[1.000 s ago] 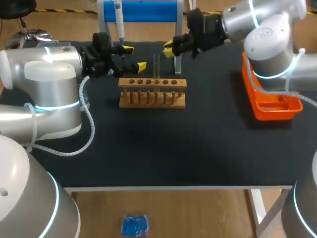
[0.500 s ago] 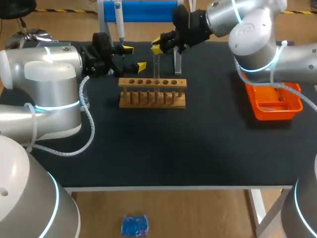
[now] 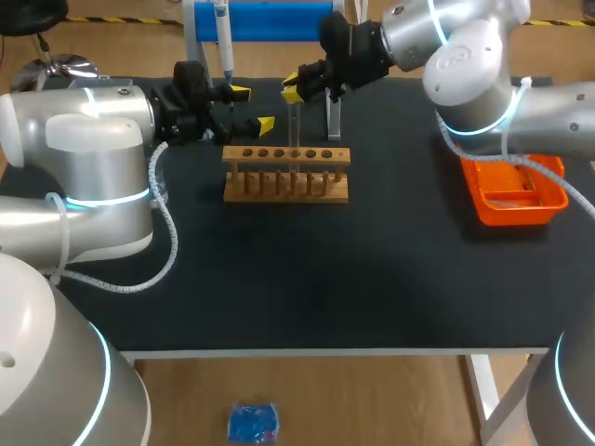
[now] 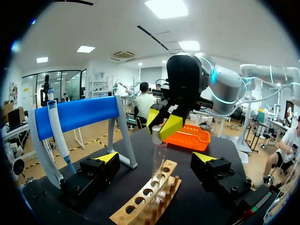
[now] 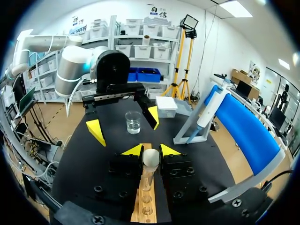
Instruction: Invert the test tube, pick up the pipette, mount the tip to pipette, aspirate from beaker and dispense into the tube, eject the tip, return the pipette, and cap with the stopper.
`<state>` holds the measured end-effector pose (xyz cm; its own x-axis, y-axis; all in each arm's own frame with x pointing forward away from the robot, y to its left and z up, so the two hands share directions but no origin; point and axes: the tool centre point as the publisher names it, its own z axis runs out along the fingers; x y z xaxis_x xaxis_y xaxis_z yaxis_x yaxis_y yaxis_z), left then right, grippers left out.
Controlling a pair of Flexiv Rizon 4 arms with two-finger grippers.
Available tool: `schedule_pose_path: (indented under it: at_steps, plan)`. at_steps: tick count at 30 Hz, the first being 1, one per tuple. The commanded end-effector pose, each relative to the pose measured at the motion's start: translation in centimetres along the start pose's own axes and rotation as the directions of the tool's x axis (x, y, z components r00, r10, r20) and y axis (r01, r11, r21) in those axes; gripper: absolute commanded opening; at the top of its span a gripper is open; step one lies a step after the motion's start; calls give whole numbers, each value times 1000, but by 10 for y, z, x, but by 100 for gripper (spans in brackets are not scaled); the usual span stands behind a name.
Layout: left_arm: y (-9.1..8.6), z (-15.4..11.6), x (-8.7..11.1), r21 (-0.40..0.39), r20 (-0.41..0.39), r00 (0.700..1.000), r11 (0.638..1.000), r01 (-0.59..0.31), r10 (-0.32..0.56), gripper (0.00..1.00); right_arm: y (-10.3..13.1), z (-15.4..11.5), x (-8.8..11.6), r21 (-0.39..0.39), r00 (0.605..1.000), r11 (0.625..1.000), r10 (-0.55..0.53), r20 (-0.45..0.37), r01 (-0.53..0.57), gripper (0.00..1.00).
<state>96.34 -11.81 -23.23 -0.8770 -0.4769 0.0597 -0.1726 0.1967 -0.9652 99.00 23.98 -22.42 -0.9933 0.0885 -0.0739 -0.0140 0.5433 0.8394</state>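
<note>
Glass test tube (image 3: 294, 125), upright in a wooden rack (image 3: 286, 184), in a hole near the rack's middle. Its open mouth is uppermost. The rack stands toward the far side of the black worktop (image 3: 325, 279).

Right end effector (image 3: 293, 88): the arm comes in from the right and reaches past the middle, and the end effector is at the tube's top. In its own wrist view a pale stopper sits in the gap between the two fingers, level with the yellow tips. The fingers are a little apart, the gap barely wider than the glass. Noted as closed on the stopper, gripping it. The left wrist view agrees: two yellow tips close together about the stopper at the tube's upper end, the tube bare down to the rack.

Left end effector (image 3: 252, 108): over the worktop just behind the rack's left end, fingers wide apart, holding nothing. From its wrist view the rack runs away ahead of it, between the spread fingers.

Beaker (image 5: 133, 123): clear glass with some clear liquid, standing on the worktop beyond the rack's end as the right wrist sees it, near the left end effector's spread tips. I cannot tell whether it is actually between them.

Pipette (image 3: 223, 42): hanging upright on the blue stand (image 3: 279, 20) at the worktop's far edge, touched by neither end effector.

Orange tray (image 3: 516, 200): on the worktop's right side, below the right arm. Its contents are unclear from here.
</note>
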Motion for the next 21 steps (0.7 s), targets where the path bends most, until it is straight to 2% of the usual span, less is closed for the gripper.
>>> schedule_pose_path:
  at_steps: [1,21]
  plan:
    - [2,2,1,7,7,1000,1000,-2,2,100,-1,-2,0,6,1000,1000,2,-2,-2,0]
    - [2,2,1,7,7,1000,1000,-2,2,100,4,-8,3,-1,1000,1000,-11,7,11,0]
